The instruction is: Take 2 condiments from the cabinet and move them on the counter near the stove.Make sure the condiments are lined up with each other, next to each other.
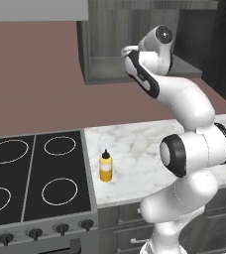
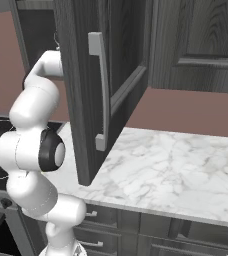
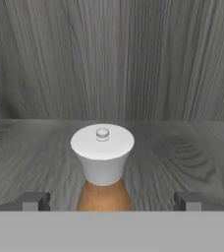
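Spread wide, the claw [image 3: 104, 201] straddles the brown shaker [image 3: 103, 194] on the cabinet [image 3: 114, 59] shelf, fingertips [image 3: 34, 201] clear of both sides. Small, rigid and light, it likely grips best on the brown body below the flared white top, which could slip. Outward, the yellow squeeze bottle [image 1: 105, 166] stands on the tabletop [image 1: 140, 149] near its front edge, beside the stove [image 1: 35, 173].
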